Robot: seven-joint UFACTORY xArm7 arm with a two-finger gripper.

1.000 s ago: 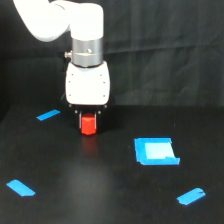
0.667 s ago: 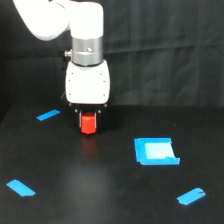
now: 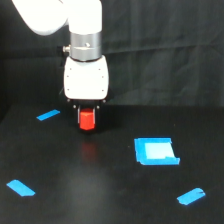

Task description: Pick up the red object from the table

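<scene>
A red-orange hue is seen on the red object (image 3: 87, 119), held in the end effector (image 3: 87, 120), whose body is white under a silver-grey collar. The counter (image 3: 100, 195) is matte black, marked with bright blue tape strips (image 3: 48, 115) and a blue square (image 3: 155, 151) with a paler centre.

Glossy white arm (image 3: 55, 15), silver wrist collar (image 3: 85, 46), boxy white gripper (image 3: 87, 116) — dark fingers
</scene>
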